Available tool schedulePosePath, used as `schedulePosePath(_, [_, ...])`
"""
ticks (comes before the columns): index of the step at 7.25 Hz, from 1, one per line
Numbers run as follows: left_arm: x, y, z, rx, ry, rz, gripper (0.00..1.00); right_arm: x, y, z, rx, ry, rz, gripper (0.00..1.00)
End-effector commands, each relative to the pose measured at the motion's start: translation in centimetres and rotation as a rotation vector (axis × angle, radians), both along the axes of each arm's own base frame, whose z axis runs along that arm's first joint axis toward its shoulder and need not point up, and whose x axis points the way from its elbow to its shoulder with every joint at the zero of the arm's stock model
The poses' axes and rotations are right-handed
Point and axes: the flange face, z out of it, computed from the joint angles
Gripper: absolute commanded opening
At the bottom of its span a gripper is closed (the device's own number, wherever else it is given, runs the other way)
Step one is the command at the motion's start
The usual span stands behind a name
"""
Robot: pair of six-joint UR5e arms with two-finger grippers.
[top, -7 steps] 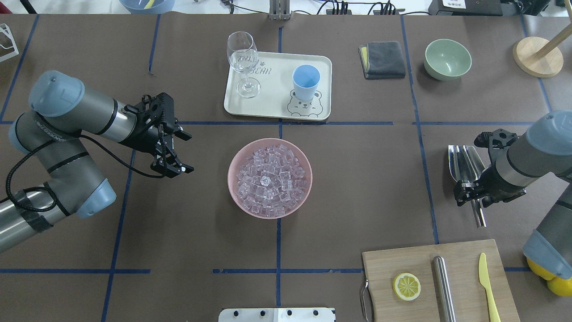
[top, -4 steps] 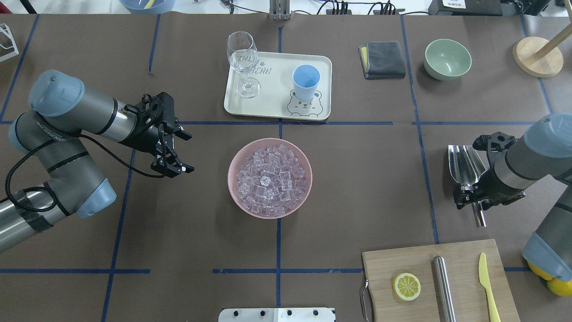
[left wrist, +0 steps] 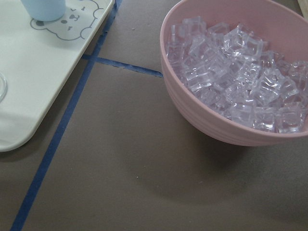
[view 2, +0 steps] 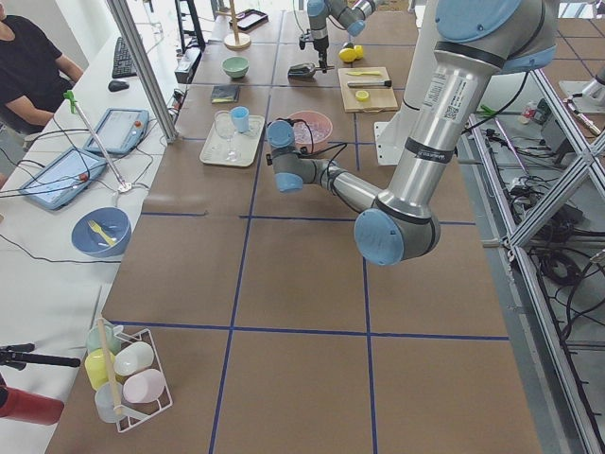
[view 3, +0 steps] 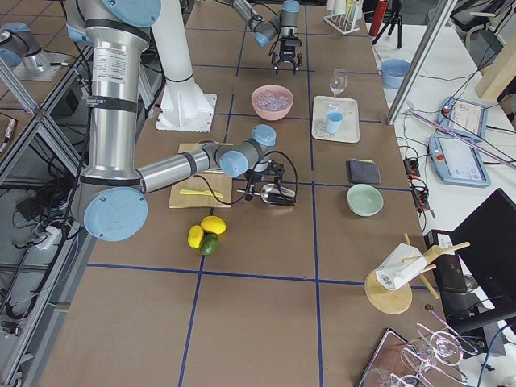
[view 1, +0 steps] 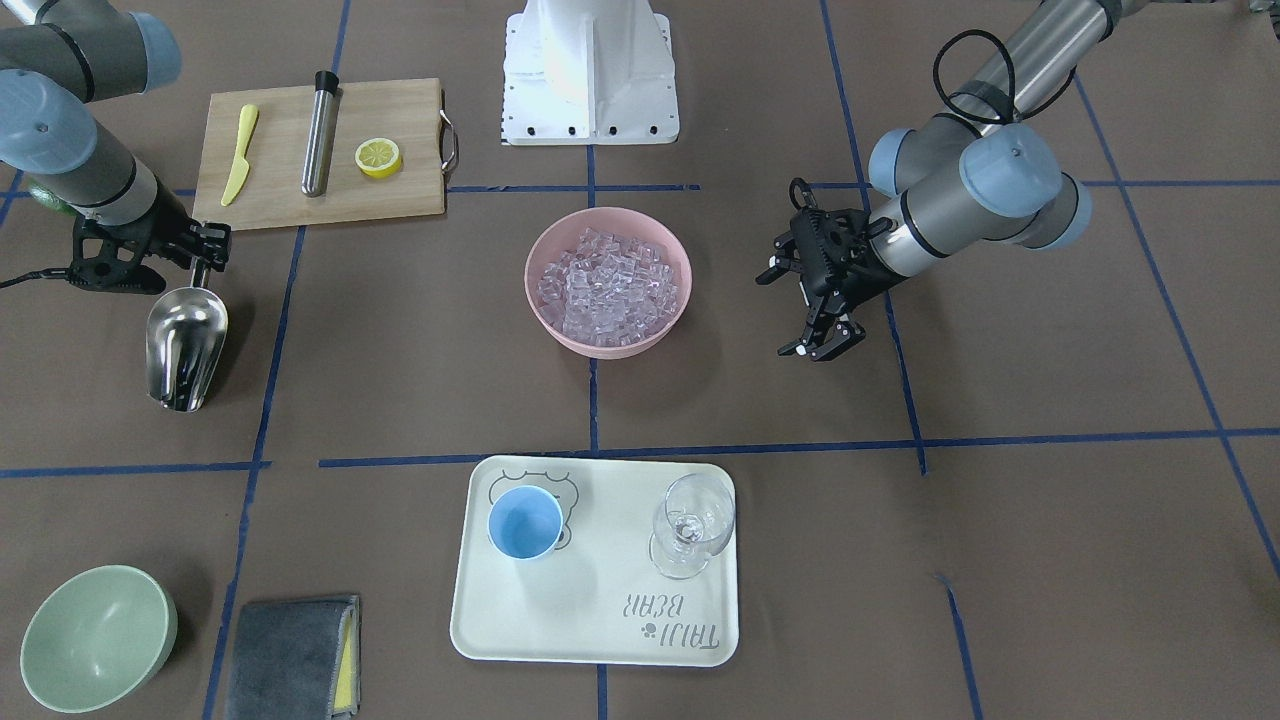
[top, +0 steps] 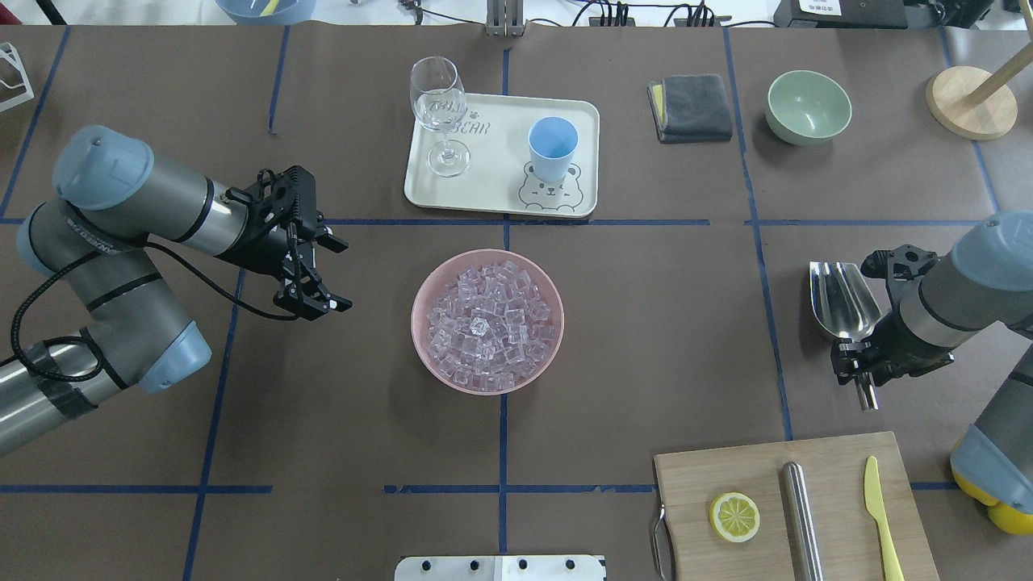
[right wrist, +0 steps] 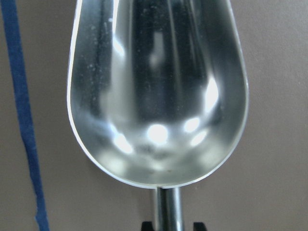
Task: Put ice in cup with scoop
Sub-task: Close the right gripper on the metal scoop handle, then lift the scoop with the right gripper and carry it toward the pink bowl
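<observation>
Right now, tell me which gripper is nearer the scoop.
Right. The right gripper sits over the scoop, jaws either side of its handle. The left gripper hangs across the table, beyond the pink bowl of ice.

grey arms (top: 173, 203) with pale-blue joint caps

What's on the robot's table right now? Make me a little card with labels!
to scoop: small clear ice cubes heaped in the round pink bowl
goes into: small light-blue cup, empty, upright on the cream bear tray
tool: shiny steel scoop, empty
right arm: right end effector astride the scoop's handle; grip unclear
left arm: left end effector open, empty, beside the pink bowl
</observation>
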Motion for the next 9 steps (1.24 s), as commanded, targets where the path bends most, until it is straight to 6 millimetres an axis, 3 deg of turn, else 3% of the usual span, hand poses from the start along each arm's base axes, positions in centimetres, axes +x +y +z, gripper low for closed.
schedulePosePath(1, [0.0,0.0,-0.1,0.001,0.001,0.0,1.0,0.1,0.1,0.1,0.002,0.0,-0.003,0.0])
schedulePosePath(2, [0.0,0.0,-0.1,0.001,0.001,-0.001,1.0,0.2,0.1,-0.6,0.008,-0.012,-0.002,0.0])
schedulePosePath(3, [0.0,0.0,-0.2,0.002,0.002,-0.001,1.0,0.7,0.2,-2.6,0.031,-0.035,0.016,0.0])
schedulePosePath(5, [0.0,0.0,-0.3,0.004,0.003,-0.001,1.0,5.6,-2.8,-10.6,0.137,-0.141,0.141,0.0])
schedulePosePath(7, [0.0,0.0,-0.4,0.004,0.005,0.0,1.0,8.1,-5.4,-16.0,0.239,-0.217,0.195,0.0])
schedulePosePath(9, [0.0,-0.1,-0.3,0.0,0.0,-0.003,1.0,8.2,-5.8,-17.0,0.535,-0.188,-0.01,0.0])
